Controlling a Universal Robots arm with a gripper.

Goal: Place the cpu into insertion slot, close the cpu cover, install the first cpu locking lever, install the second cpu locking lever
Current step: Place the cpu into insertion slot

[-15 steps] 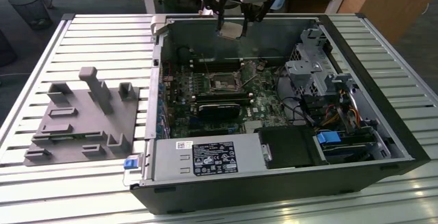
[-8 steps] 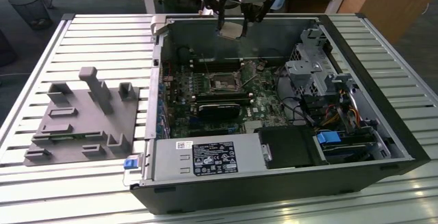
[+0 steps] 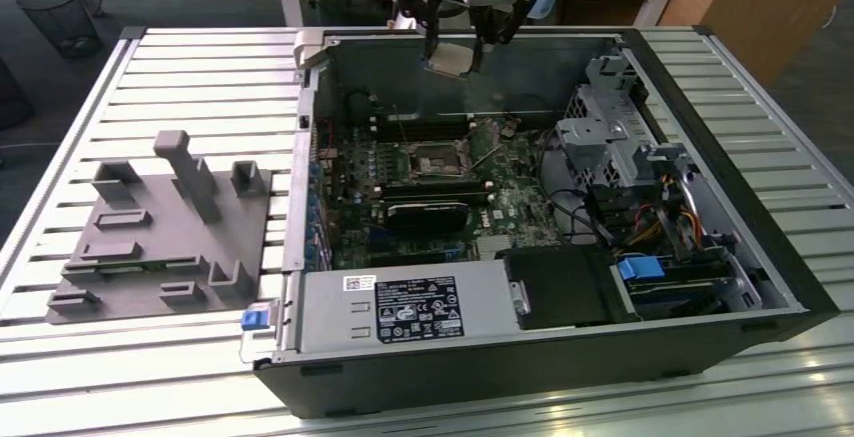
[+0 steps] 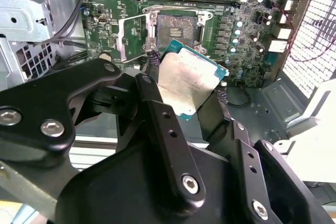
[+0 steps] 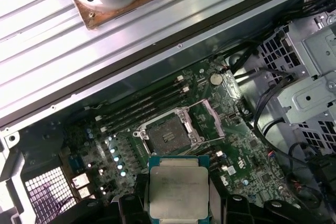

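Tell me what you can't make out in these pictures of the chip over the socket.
cpu: one corner hidden behind the jaws, second wrist view.
insertion slot contacts: too small, exterior view.
Locking levers: too thin to tell from the cpu cover, second wrist view.

The tool (image 3: 451, 55) hangs high, its jaws open around the chip.

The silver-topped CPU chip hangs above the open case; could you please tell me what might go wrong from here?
The black claw grips the flat silver-grey CPU chip by its edges alone; it might slip. In the second wrist view it looks skewed against the dark square socket, so it might seat crooked. The open silvery cover frame beside the socket could snag it.
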